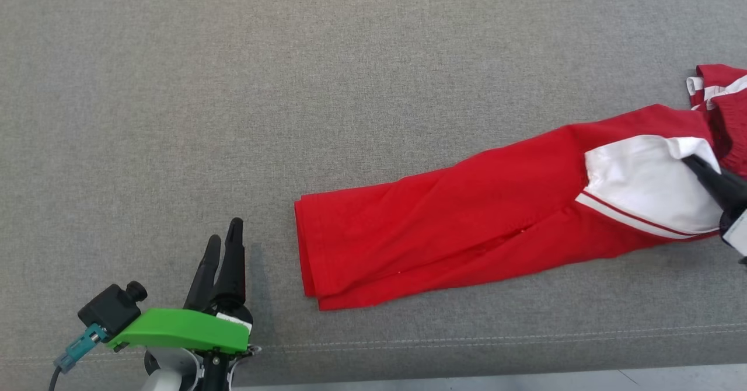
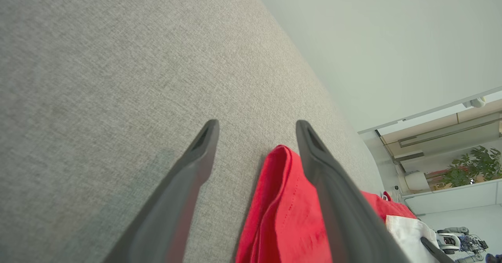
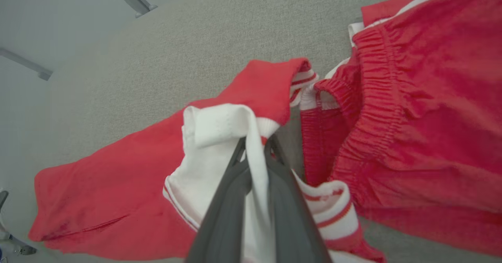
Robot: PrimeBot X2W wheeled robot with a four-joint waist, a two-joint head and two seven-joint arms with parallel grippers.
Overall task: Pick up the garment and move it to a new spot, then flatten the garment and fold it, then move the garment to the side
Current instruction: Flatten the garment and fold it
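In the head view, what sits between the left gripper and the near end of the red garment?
Only bare grey upholstery. In the head view the left gripper, open, stands apart from the hem of the garment.

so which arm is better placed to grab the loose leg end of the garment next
Left. The open left gripper is right beside the leg end of the garment and holds nothing, while the right gripper is shut on the white panel at the other end.
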